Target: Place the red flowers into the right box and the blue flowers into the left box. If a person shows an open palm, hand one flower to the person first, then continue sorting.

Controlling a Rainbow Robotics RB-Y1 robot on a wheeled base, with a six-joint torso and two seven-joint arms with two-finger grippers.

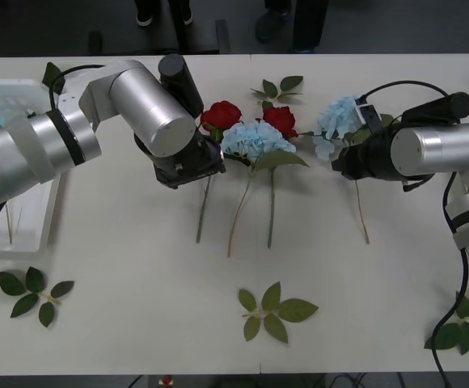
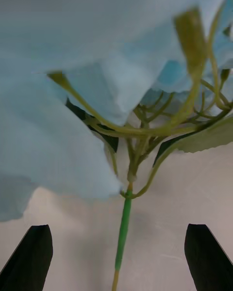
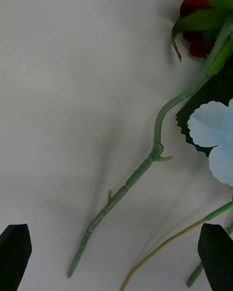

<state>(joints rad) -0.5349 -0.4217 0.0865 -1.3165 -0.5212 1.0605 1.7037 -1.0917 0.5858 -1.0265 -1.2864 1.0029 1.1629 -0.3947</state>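
Pale-blue hydrangea head [image 2: 97, 72] on green stem, black right fingers [image 2: 30, 257] spread

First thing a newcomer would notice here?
Probably the flowers bunched mid-table: two red flowers flanking a blue flower, with another blue flower off to the right. Both arms crowd them: the left gripper is open over a rose stem, and the right gripper is open around that right blue flower's stem.
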